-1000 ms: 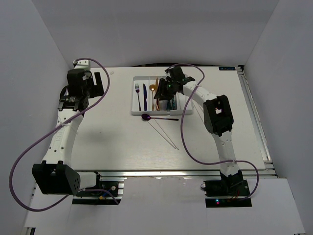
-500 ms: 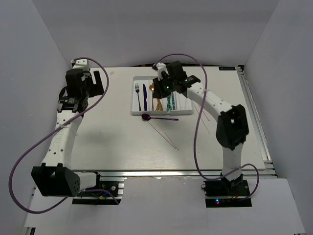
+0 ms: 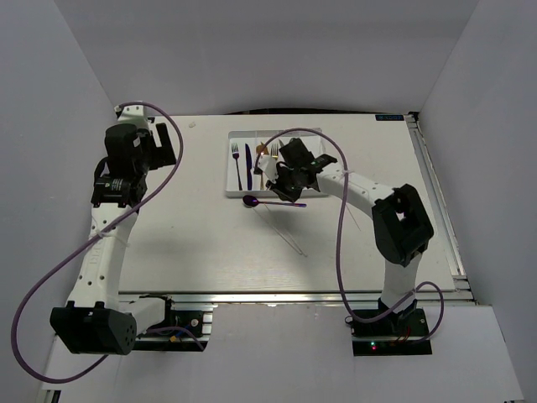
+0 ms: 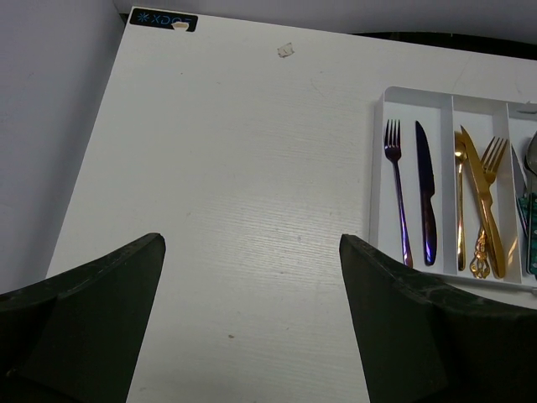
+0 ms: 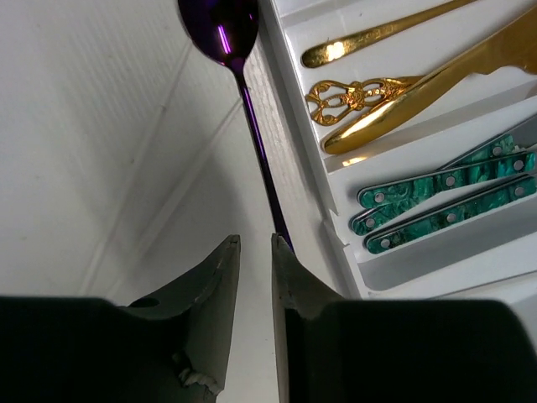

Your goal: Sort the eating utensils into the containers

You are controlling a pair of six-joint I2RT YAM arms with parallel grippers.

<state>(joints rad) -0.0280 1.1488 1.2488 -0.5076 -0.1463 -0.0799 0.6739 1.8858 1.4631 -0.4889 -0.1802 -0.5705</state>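
The white tray (image 3: 229,172) holds a purple fork (image 3: 237,162), a purple knife (image 3: 248,164) and gold pieces (image 3: 262,159). A purple spoon (image 3: 273,202) lies on the table along the tray's near wall. Thin white chopsticks (image 3: 285,231) lie in front of it. My right gripper (image 3: 289,191) hangs low over the spoon's handle. In the right wrist view the right gripper (image 5: 254,243) is nearly shut with a narrow empty gap, and the spoon (image 5: 243,92) runs under the right finger. My left gripper (image 3: 164,144) is wide open and empty, left of the tray.
The right wrist view shows gold pieces (image 5: 394,84) and teal handles (image 5: 445,197) in neighbouring compartments, with the tray wall (image 5: 294,126) right beside the spoon. The left wrist view shows bare table between the left gripper (image 4: 252,239) and the tray (image 4: 377,168). White walls enclose the table.
My right gripper has come from over the tray's far part toward me, down to the spoon at the tray's near wall. My left arm has shifted slightly left.
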